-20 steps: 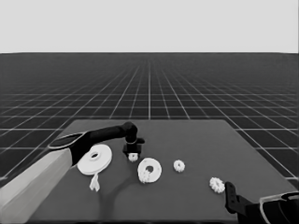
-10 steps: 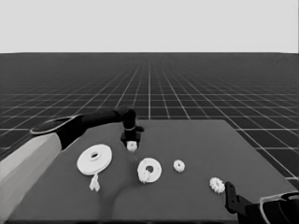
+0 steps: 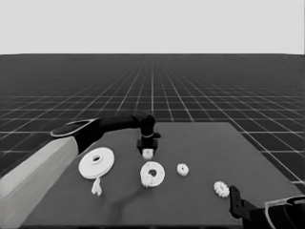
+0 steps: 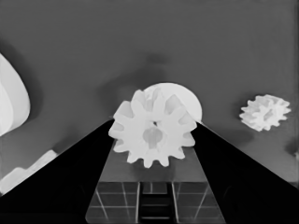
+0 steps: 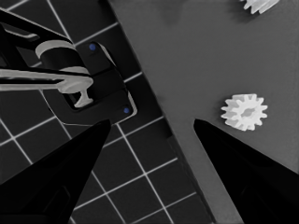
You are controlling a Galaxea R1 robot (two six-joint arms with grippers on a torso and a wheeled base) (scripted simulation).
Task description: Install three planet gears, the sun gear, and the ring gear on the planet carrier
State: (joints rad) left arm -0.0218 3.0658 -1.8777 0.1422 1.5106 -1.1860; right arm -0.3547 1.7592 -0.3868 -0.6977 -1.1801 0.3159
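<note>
At centre-left of the head view lies the larger round part [image 3: 96, 162]; right of it the left gripper [image 3: 147, 151], which has swung from there, now pinches a gear [image 4: 153, 133] above the smaller round part [image 3: 152, 174], ready to seat. The right gripper [image 5: 152, 123] waits, spread, lower right.

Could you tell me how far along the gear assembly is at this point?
One gear already seems to sit on the smaller round part. The left gripper holds a second gear just behind it. Two gears and the larger round part remain; the right gripper waits.

One toothed gear [image 4: 152, 134] held aloft above smaller round part [image 3: 152, 174]; larger round part [image 3: 96, 162] left.
</note>
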